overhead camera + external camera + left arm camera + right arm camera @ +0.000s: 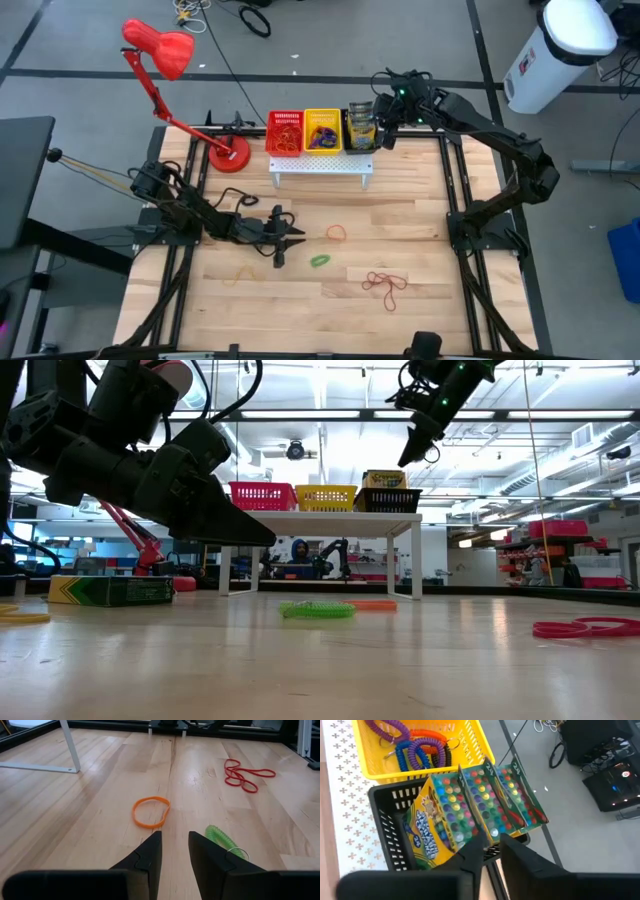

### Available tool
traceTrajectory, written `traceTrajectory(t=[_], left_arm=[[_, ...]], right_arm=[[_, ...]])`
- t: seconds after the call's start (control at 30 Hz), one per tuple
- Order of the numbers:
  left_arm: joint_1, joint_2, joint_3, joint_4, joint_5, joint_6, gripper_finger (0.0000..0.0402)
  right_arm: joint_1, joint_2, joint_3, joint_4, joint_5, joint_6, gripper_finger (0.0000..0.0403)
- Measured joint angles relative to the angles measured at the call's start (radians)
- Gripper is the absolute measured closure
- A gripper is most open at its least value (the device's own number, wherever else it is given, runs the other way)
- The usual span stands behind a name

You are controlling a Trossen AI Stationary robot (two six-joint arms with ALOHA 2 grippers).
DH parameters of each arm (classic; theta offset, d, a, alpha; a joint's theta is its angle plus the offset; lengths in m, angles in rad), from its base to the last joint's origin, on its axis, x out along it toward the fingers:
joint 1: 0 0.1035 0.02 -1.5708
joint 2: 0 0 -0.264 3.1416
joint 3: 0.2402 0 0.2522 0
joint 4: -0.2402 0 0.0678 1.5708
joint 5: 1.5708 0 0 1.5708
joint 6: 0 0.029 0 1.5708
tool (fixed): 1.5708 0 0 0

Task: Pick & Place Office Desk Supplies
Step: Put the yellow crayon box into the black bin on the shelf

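Three crayon boxes point(470, 805) stand upright in the black basket point(362, 131) on the white rack. My right gripper point(492, 849) hovers just over them, fingers a narrow gap apart and pointing down, holding nothing. My left gripper point(175, 851) sits low over the table's middle, open by a narrow gap. An orange rubber band point(150, 811) lies flat just ahead of it and a green coiled band point(222, 837) beside its finger. Red bands point(385, 283) lie toward the near right. Another crayon box point(110, 590) lies flat on the table in the low view.
On the white perforated rack point(320, 167) a red basket point(285, 132) holds bands and a yellow basket point(410, 750) holds coiled cords. The red desk lamp point(228, 155) stands at the rack's left. A pale band point(235, 272) lies near left.
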Motion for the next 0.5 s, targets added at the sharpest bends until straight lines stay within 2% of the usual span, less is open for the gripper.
traceTrajectory(t=[0.17,0.27,0.5], left_arm=[[0.0,0.0,0.0,0.0,0.0,0.0,0.0299],[0.0,0.0,0.0,0.0,0.0,0.0,0.0299],[0.0,0.0,0.0,0.0,0.003,-0.005,0.0299]], right_arm=[[-0.002,0.001,0.0,-0.002,-0.009,0.002,0.029],[-0.002,0.014,0.0,-0.001,-0.019,-0.003,0.0275],[-0.002,0.025,0.0,0.007,-0.029,-0.026,0.029]])
